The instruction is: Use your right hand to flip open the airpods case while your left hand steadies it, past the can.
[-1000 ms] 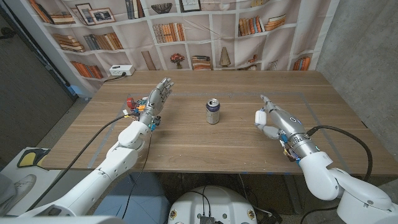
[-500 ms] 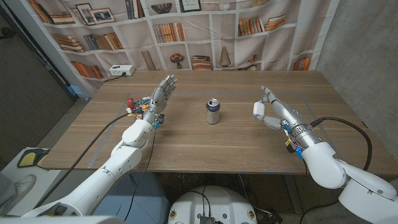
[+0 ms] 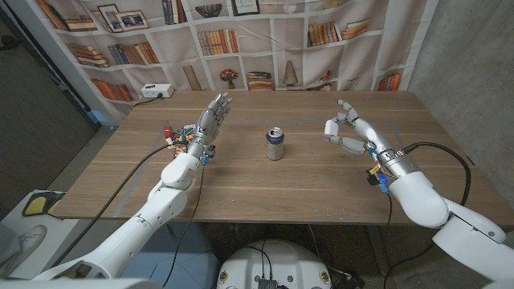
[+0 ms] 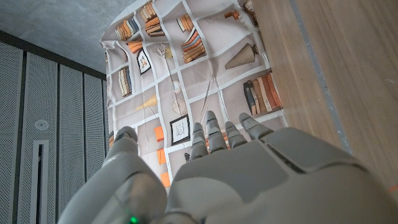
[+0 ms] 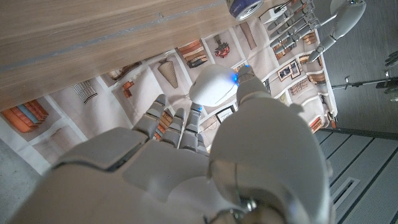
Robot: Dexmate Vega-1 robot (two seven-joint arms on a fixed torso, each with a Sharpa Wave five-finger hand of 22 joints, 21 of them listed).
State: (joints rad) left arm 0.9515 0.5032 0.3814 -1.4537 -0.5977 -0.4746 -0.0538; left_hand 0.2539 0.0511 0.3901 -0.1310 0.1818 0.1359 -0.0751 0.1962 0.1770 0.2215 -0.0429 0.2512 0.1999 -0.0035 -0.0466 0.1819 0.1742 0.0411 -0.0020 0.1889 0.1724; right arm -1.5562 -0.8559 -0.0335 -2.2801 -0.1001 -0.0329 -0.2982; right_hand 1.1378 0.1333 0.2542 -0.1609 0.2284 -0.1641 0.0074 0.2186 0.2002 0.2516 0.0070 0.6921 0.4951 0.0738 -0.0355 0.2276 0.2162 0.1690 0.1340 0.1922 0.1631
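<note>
My right hand (image 3: 351, 134) is raised over the right half of the table and pinches a small white airpods case (image 3: 329, 129) between thumb and fingers. The right wrist view shows the case (image 5: 214, 84) as a white rounded shell with a blue glint, its lid down. A silver and purple can (image 3: 275, 143) stands upright at the table's middle, left of that hand. My left hand (image 3: 210, 120) is lifted on the can's other side, fingers straight and spread, holding nothing. In the left wrist view, the left hand (image 4: 236, 168) points at the bookshelf backdrop.
The wooden table (image 3: 265, 189) is bordered at the back by a bookshelf-print curtain. A white power strip (image 3: 157, 91) lies at the far left corner. Cables trail from both wrists. The can (image 5: 247, 7) and my left hand (image 5: 297, 22) also appear in the right wrist view.
My right hand has risen and moved away from me toward the table's far side, carrying the case. The left hand has lifted slightly. The can has not moved.
</note>
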